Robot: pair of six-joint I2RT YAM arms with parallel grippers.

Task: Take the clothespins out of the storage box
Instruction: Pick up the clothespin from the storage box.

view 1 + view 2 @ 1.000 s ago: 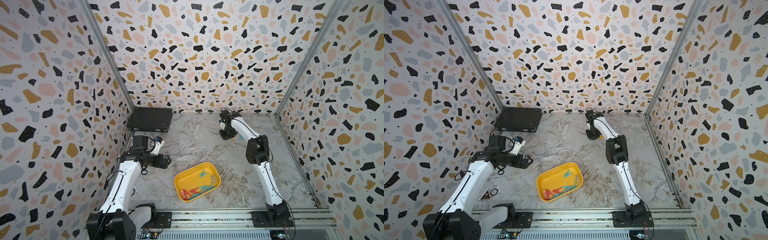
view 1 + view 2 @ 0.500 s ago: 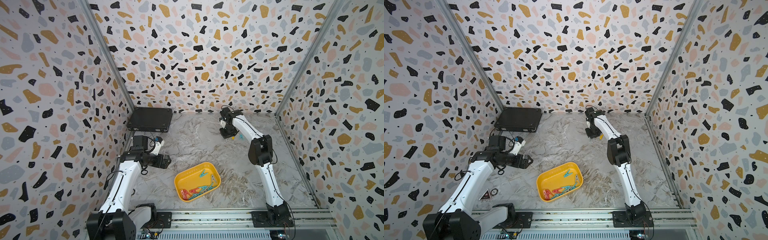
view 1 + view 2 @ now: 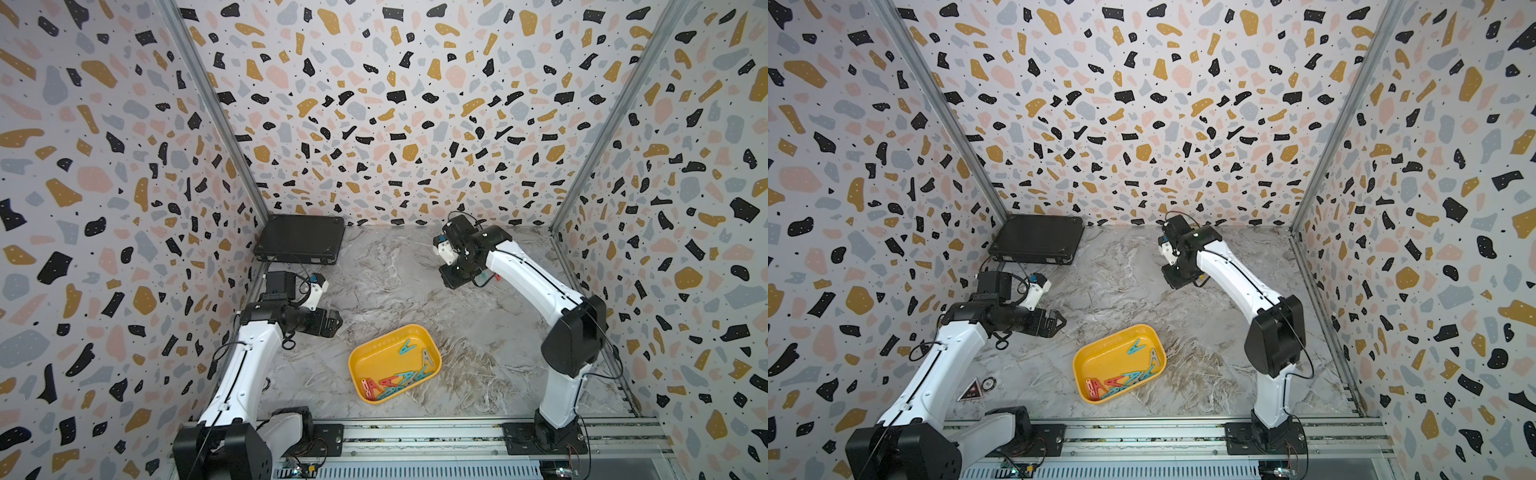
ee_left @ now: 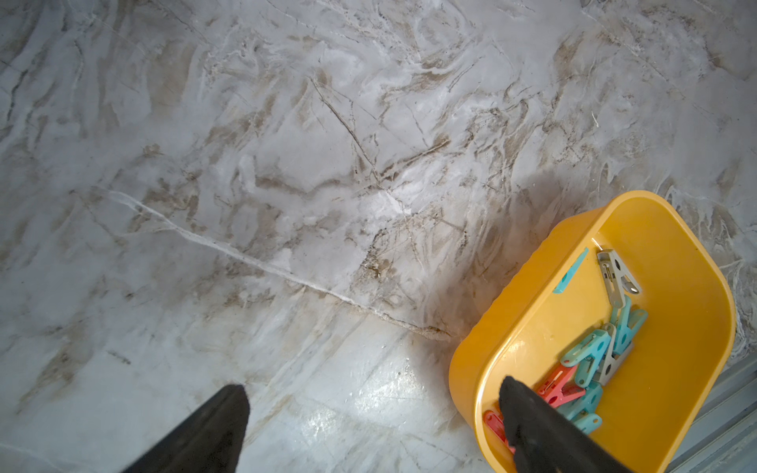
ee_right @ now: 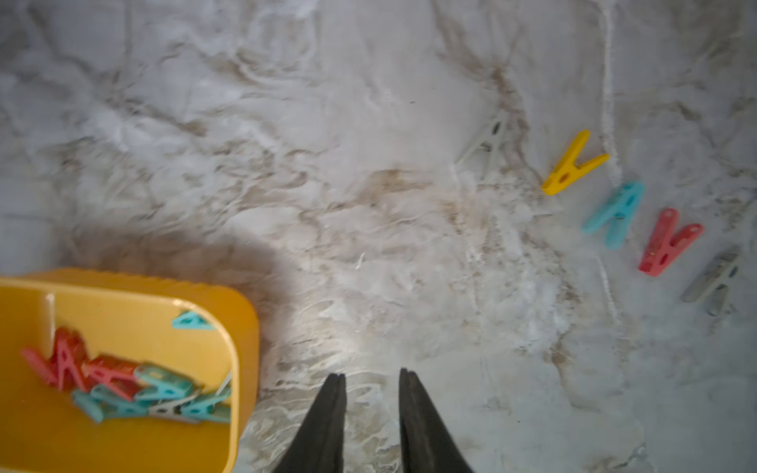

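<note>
The yellow storage box (image 3: 371, 358) (image 3: 1097, 358) sits at the front middle of the table and holds several teal, red and grey clothespins (image 3: 394, 381) (image 3: 1120, 380) (image 4: 590, 360) (image 5: 123, 381). In the right wrist view, several more clothespins lie in a row on the marble: pale grey (image 5: 487, 141), yellow (image 5: 573, 164), teal (image 5: 614, 215), red (image 5: 669, 241) and dark grey (image 5: 712, 278). My right gripper (image 5: 372, 372) (image 3: 455, 276) hovers at the far right, open a little, with nothing between its fingers. My left gripper (image 4: 372, 385) (image 3: 332, 326) stands wide open and empty, left of the box.
A flat black hard case (image 3: 301, 243) (image 3: 1038, 243) lies in the far left corner. Terrazzo walls close in the table on three sides. A metal rail (image 3: 415, 436) carrying both arm bases runs along the front edge.
My right arm's elbow has swung back toward the front right, and its gripper has drawn slightly nearer. Its jaws stand a little wider. The left arm has not moved.
</note>
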